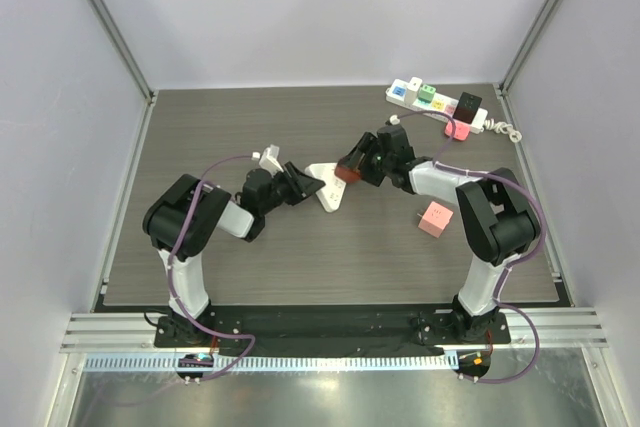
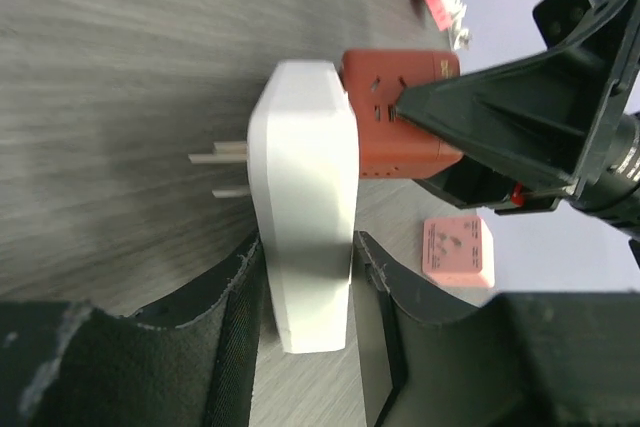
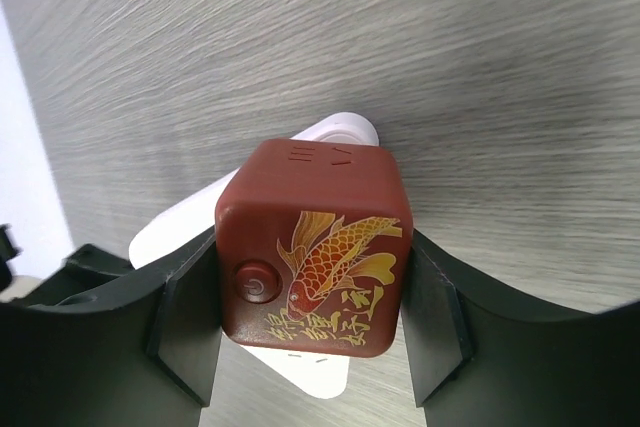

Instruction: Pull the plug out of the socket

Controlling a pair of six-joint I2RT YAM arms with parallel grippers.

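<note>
The left gripper is part open around the white adapter. The right gripper clamps the red cube plug, which touches that adapter.

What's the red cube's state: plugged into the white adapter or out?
Plugged in: red cube sits flush against the white adapter, no gap or prongs showing between them.

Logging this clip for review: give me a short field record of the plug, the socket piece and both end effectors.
left end effector: part open around white adapter
right end effector: closed on red cube plug
plug state: seated against the adapter, not yet pulled off
elsewhere: pink cube, power strip at far right
</note>
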